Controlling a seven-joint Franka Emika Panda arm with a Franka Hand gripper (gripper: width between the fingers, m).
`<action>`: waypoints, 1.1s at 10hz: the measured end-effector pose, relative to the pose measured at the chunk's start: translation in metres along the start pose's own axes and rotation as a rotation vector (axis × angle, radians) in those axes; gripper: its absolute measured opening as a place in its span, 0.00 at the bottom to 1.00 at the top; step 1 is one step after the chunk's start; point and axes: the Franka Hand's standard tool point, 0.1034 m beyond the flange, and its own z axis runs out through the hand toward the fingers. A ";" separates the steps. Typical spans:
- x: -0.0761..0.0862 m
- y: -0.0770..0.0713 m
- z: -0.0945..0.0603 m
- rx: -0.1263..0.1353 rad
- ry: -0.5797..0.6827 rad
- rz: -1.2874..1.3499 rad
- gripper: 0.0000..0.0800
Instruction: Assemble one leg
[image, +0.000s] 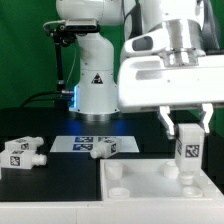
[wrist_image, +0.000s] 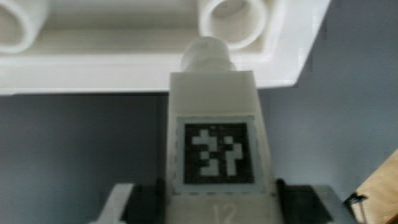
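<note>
Leg (image: 188, 150) upright, tag facing the exterior camera, pinched at its top between the jaws of the gripper (image: 187, 127). In the wrist view its peg end (wrist_image: 210, 52) sits at the edge of the white panel (wrist_image: 107, 60), near a round hole; contact probably, hard to tell. Panel lies at the exterior view's right. Two spare legs (image: 22, 153) (image: 105, 148) lie on the black table (image: 50, 195), well apart from the panel, beside the marker board (image: 72, 143).

Exterior view: panel (image: 140, 200) cropped at the right edge. The peg end of the upright leg (image: 188, 150) is discernible in the wrist view, but seating is undetermined. Wrist view: blurred. Gripper (wrist_image: 215, 205) cropped at the bottom edge; its hold on the leg is confirmed.
</note>
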 end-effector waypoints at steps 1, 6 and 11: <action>-0.001 -0.004 0.003 -0.003 -0.004 -0.026 0.36; -0.008 -0.007 0.010 -0.006 -0.013 -0.043 0.36; -0.014 -0.009 0.016 -0.005 -0.007 -0.052 0.36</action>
